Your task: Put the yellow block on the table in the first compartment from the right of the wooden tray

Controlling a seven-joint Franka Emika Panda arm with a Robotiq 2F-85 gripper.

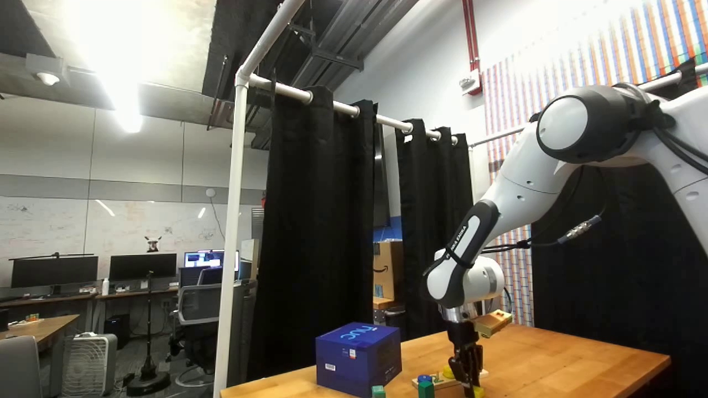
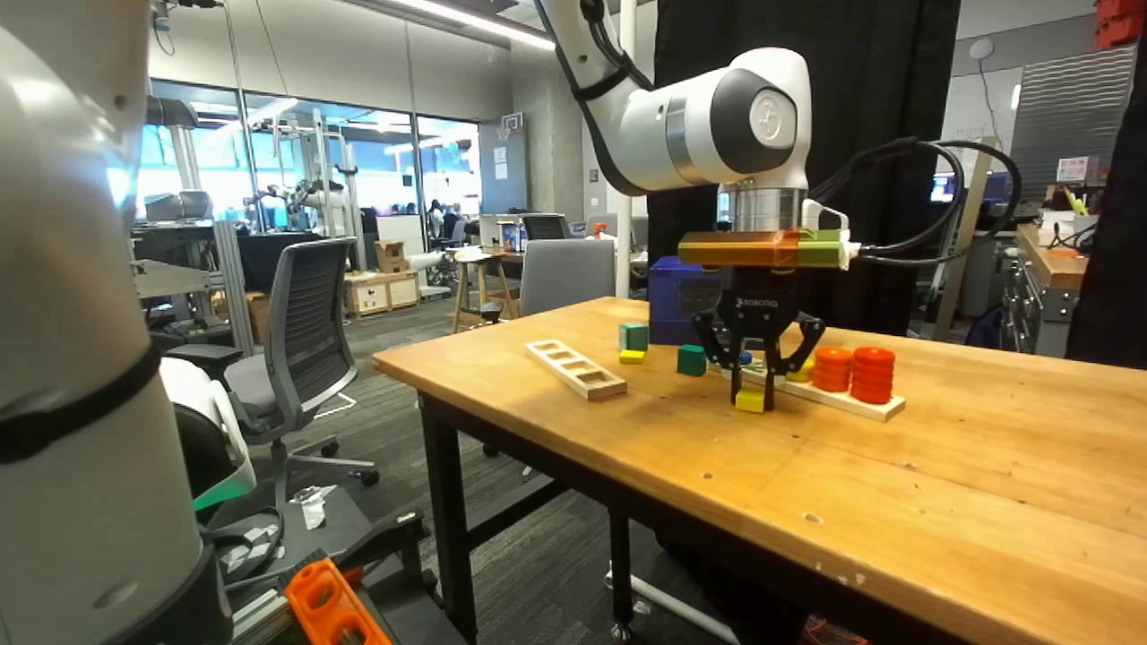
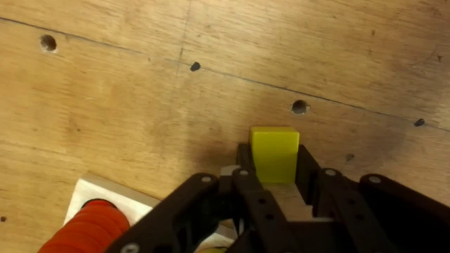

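Smooth light-brown wood, pitted with small round holes [image 3: 299, 107], forms the table [image 2: 932, 484]; ribbed red rings [image 2: 872, 376] stand near the squared, glossy yellow block [image 3: 275, 154], pinched by its sides in the black gripper [image 2: 753, 400]. Plain wood spans the gap to the slim, compartmented wooden tray [image 2: 560, 373] and the table's straight edge.

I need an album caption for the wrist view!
Black two-fingered tool pinching a small yellow rectangular block; brown wooden table below.
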